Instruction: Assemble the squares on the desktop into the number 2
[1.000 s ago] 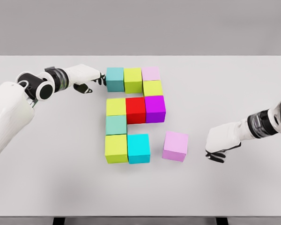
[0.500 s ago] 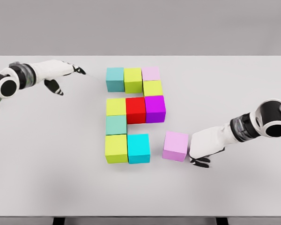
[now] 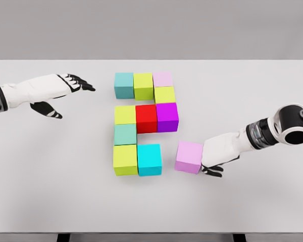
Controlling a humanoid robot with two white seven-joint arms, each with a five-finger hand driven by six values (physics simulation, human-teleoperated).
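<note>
White desktop [image 3: 252, 201], pink square [image 3: 189, 157] touching right hand [image 3: 215, 153], fingers curled, nothing grasped.

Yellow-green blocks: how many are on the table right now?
4. One in the top row's middle, one on the right under the pale pink block, one at the middle row's left end, one at the bottom left corner. None seems hidden.

A lone block [image 3: 189, 157] lies just right of the block cluster [image 3: 144, 121].
</note>
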